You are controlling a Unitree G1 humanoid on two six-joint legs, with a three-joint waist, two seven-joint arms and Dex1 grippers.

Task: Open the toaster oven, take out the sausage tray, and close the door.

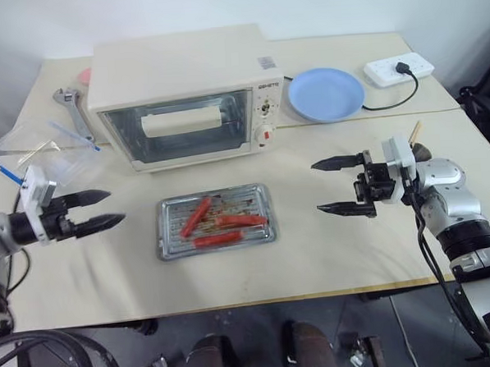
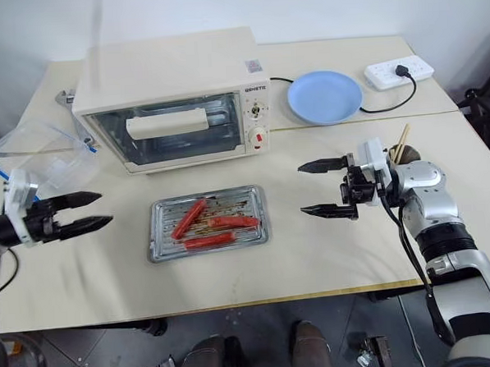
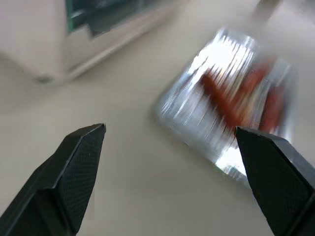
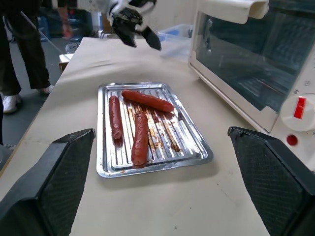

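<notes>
The cream toaster oven point(image 1: 182, 72) stands at the back of the table, its glass door point(image 1: 177, 138) closed and the bar handle point(image 1: 182, 121) up against the front. In front of it the shiny sausage tray point(image 1: 250, 201) lies flat on the table with three red sausages point(image 1: 218, 222) on its ribbed rack. My left gripper point(image 1: 115, 205) hovers open to the left of the tray, pointing toward it, empty. My right gripper point(image 1: 316, 186) is open on the tray's right side, also pointing at it, nothing between its fingers. The right wrist view shows the tray point(image 4: 106, 167) and the oven point(image 4: 246, 73) close up.
A blue plate point(image 1: 326, 94) and a white power strip point(image 1: 398, 68) sit behind right of the oven. A clear plastic box with blue clips point(image 1: 38, 149) and a wrench point(image 1: 72, 106) lie at the left. A person point(image 4: 19, 49) stands beyond the table's left end.
</notes>
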